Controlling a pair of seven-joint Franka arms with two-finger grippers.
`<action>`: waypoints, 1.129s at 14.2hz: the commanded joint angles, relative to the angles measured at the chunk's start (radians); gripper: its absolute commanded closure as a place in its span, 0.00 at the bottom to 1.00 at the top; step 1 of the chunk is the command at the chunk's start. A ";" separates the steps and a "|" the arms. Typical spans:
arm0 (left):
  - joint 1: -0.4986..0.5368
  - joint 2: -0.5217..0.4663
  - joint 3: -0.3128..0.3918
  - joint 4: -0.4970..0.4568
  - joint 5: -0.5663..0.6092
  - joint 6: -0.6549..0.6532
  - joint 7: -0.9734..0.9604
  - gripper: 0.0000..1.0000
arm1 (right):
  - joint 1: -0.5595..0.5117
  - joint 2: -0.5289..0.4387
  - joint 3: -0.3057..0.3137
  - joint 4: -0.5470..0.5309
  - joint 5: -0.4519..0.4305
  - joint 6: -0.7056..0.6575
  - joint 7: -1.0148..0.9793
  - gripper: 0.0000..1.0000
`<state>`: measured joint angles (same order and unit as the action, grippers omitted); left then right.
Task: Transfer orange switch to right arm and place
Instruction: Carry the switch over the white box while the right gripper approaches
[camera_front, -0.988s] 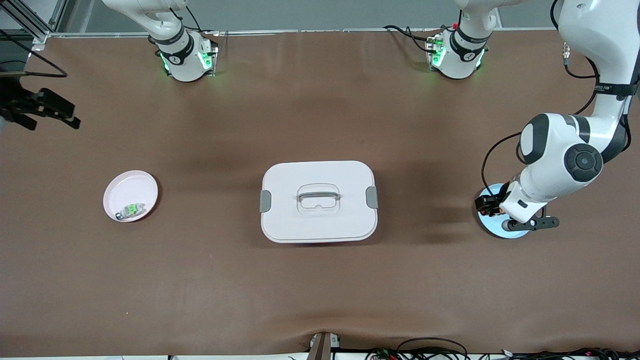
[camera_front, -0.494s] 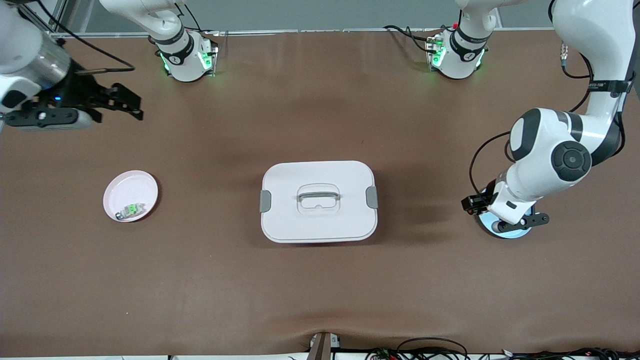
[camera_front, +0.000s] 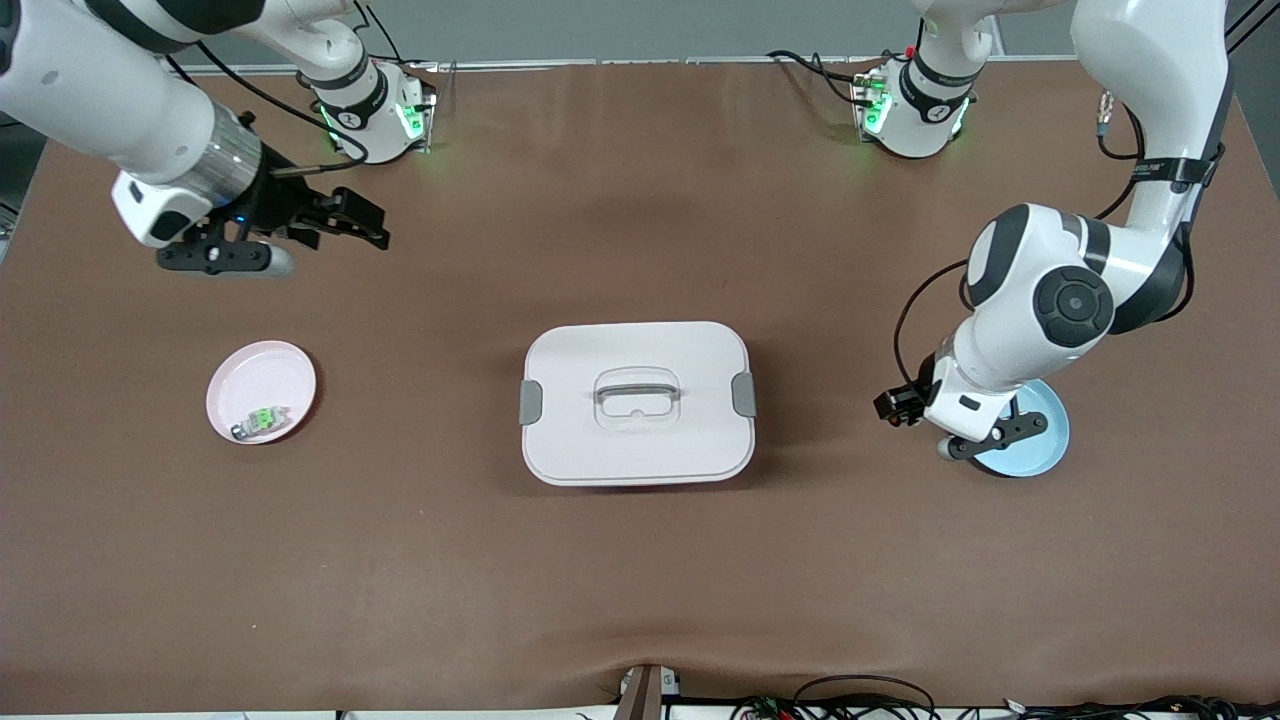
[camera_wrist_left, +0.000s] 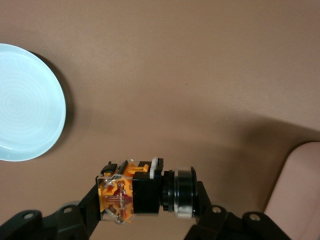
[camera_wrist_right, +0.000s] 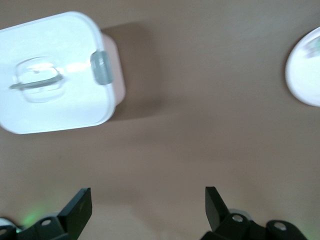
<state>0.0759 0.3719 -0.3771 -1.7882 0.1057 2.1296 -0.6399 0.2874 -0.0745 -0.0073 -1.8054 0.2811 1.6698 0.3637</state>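
Left claw (camera_wrist_left: 145, 200) clamps orange switch (camera_wrist_left: 142, 192); right claw (camera_wrist_right: 148, 205) agape.

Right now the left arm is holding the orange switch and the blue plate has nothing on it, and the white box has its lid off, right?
Not quite. The white box has its lid on, as the front view shows. The rest holds: the left gripper grips the orange switch, and the blue plate is bare.

Brown-covered table (camera_front: 640, 580) with three things set on it.
A white, rounded-rectangular lidded box (camera_front: 637, 402) with grey side clips sits at the table's middle. Well apart from it toward the right arm's end lies a small round pink dish (camera_front: 261, 391); well apart toward the left arm's end lies a round pale blue dish (camera_front: 1040, 440). Cables trail along the table's near edge.
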 joint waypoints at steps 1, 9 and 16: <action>-0.027 0.025 -0.003 0.050 0.006 -0.033 -0.076 1.00 | 0.025 -0.047 -0.010 -0.058 0.064 0.047 0.015 0.00; -0.151 0.093 -0.002 0.137 0.008 -0.034 -0.297 1.00 | 0.159 -0.131 -0.008 -0.270 0.170 0.347 0.018 0.00; -0.264 0.107 -0.003 0.231 -0.047 -0.071 -0.473 1.00 | 0.269 -0.130 -0.008 -0.368 0.308 0.586 0.129 0.00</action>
<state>-0.1453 0.4678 -0.3824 -1.6123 0.0856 2.1002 -1.0536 0.5272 -0.1734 -0.0062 -2.1101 0.5287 2.1858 0.4777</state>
